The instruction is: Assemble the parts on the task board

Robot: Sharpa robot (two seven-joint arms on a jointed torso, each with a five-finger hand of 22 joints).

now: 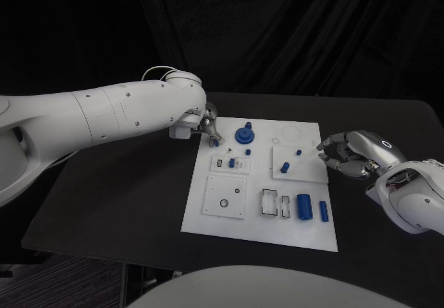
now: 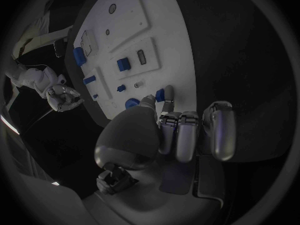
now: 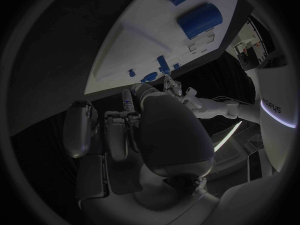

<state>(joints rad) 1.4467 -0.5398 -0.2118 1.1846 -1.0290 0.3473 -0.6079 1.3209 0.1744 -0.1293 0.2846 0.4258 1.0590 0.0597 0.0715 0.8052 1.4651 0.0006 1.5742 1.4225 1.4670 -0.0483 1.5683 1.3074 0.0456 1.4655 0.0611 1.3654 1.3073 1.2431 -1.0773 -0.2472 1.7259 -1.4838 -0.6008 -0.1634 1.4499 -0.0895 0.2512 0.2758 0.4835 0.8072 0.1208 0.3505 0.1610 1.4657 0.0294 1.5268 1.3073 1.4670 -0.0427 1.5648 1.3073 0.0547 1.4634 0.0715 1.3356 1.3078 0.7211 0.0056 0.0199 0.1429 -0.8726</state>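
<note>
The white task board [image 1: 208, 218] lies in the middle of the table. At its far left corner my left hand [image 1: 202, 123] pinches a small blue part [image 2: 160, 94] between thumb and a finger, above the board's surface. A round blue knob [image 1: 244, 134] stands just to the right of that hand. Small blue pegs [image 1: 286, 167] stand in the middle plates. Two blue cylinders [image 1: 305, 206] lie near the board's front right. My right hand [image 1: 347, 154] hovers beside the board's right edge, its fingers curled in with nothing seen in them.
The board carries raised white plates [image 1: 225, 197] with a ring hole and slots. Bare black table [image 1: 120, 192] stretches left of the board, and a narrower strip lies to its right. The left arm [image 1: 102, 119] reaches in over the table's far left.
</note>
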